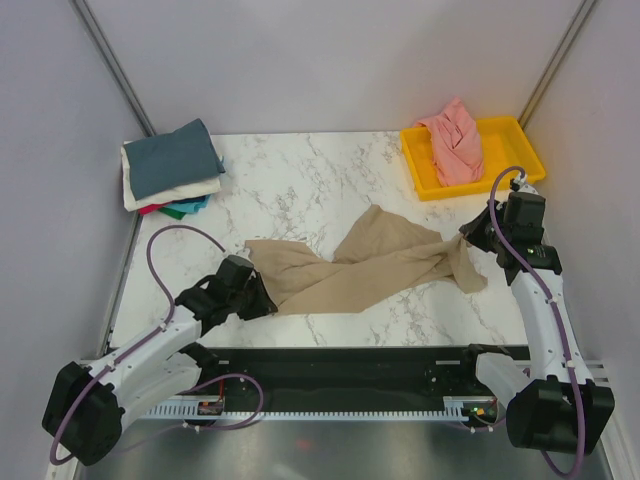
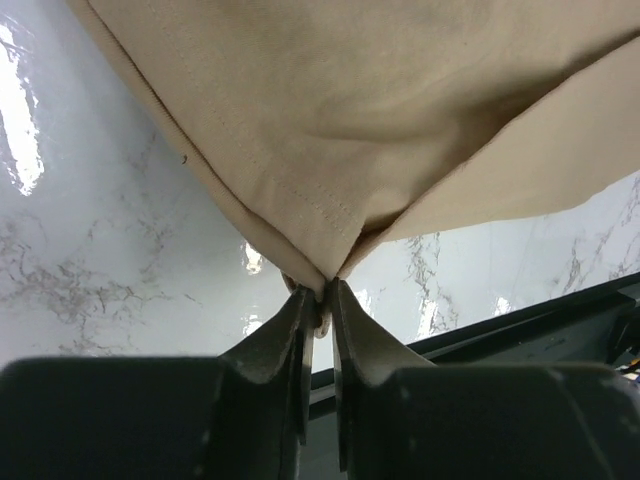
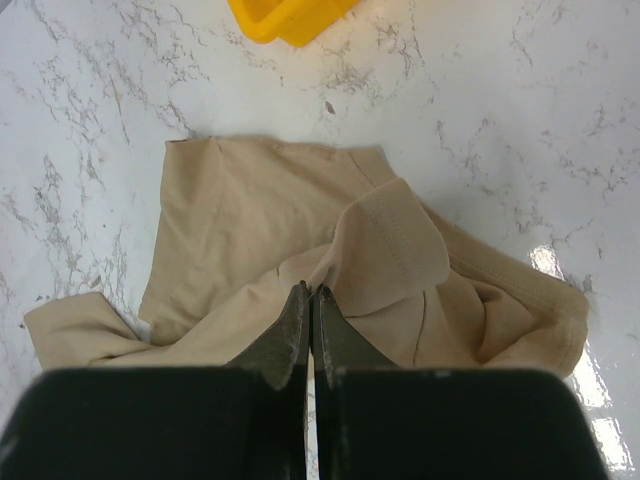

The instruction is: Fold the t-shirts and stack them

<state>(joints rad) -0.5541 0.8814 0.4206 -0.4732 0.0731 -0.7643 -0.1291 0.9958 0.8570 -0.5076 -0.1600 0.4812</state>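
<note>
A tan t-shirt (image 1: 370,265) lies stretched and twisted across the middle of the marble table (image 1: 300,180). My left gripper (image 1: 262,297) is shut on its left corner, and the cloth (image 2: 330,130) rises from between the fingertips in the left wrist view. My right gripper (image 1: 468,238) is shut on a fold at the shirt's right end (image 3: 330,270). A salmon-pink t-shirt (image 1: 455,140) lies crumpled in the yellow tray (image 1: 520,130) at the back right. Folded t-shirts (image 1: 172,165) are stacked at the back left, slate-blue on top, cream, teal and red beneath.
The yellow tray's corner (image 3: 285,18) shows at the top of the right wrist view. A black rail (image 1: 350,360) runs along the table's near edge between the arm bases. Grey walls close in the left and right sides.
</note>
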